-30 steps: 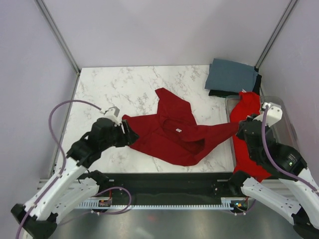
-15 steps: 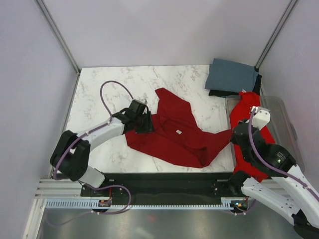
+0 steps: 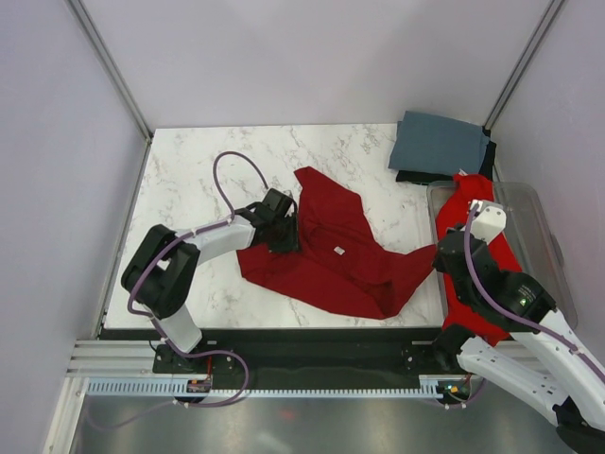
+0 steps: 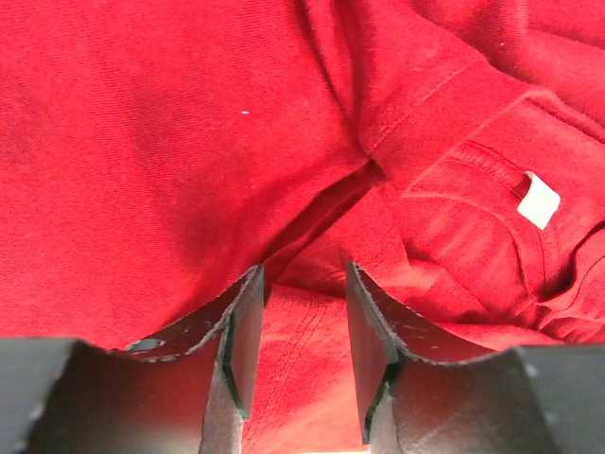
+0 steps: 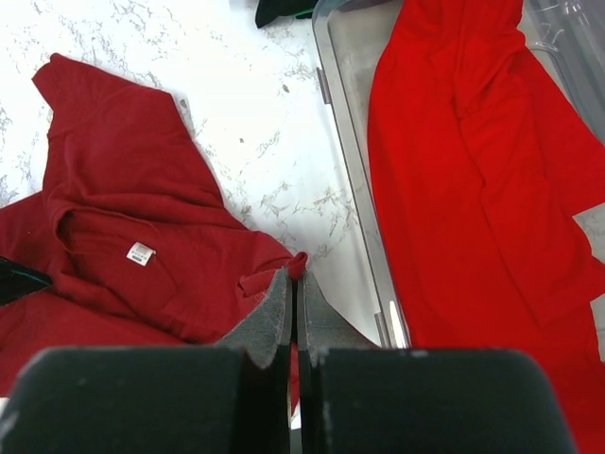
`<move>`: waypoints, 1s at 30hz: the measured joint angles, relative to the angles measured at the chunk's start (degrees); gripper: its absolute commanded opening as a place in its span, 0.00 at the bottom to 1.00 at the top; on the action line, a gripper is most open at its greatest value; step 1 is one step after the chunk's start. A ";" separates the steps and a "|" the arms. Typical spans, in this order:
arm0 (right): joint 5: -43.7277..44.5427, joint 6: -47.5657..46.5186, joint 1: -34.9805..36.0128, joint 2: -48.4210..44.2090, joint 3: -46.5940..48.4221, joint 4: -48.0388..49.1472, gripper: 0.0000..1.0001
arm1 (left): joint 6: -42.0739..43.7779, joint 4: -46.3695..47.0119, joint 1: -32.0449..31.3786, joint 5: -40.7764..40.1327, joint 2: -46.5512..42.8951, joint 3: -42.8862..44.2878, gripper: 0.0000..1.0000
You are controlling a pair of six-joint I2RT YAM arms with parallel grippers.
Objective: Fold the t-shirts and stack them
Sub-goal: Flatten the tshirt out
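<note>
Watching crimson shirt (image 3: 331, 255): it lies rumpled mid-table (image 3: 208, 161), collar tag up. Left gripper (image 4: 304, 284) sits on its left part near the collar, jaws partly apart astride a ridge of cloth, nothing pinched. Right gripper (image 5: 294, 279) is pressed together on the shirt's right edge, just beside the bin (image 3: 534, 213). Red shirt (image 3: 468, 213) drapes in the bin; grey shirt (image 3: 440, 142) lies folded over black shirt (image 3: 416, 177), far right corner. Judgement: light, limp cloth that sags and bunches. Best held at shoulders or hem corners, both sides, and pulled taut.
</note>
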 measured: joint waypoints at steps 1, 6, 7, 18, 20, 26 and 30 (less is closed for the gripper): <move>-0.02 -0.04 0.00 0.02 0.00 0.07 0.00 | 0.00 0.07 -0.24 -0.17 0.07 0.07 0.45; -0.13 -0.31 0.00 0.04 0.00 0.09 0.00 | -0.02 0.22 -0.76 -0.70 1.14 0.68 0.18; -0.13 -0.37 0.00 0.04 -0.02 0.09 0.00 | 0.00 0.26 -0.81 -0.72 1.33 0.70 0.07; -0.72 -0.46 0.00 0.52 -0.35 0.28 0.00 | 0.02 -6.56 -0.98 -3.30 -7.69 0.74 0.02; -1.18 -0.48 0.00 0.72 -0.31 0.26 0.00 | 0.02 -8.61 -1.01 -4.22 -13.97 0.81 0.02; -2.38 -0.92 0.00 2.67 3.04 0.24 0.00 | 0.04 -15.02 -1.20 -6.95 -31.56 3.19 0.02; -2.97 -3.39 0.00 4.98 10.67 -0.39 0.00 | 0.11 -20.81 -1.22 -8.85 -38.60 5.64 0.02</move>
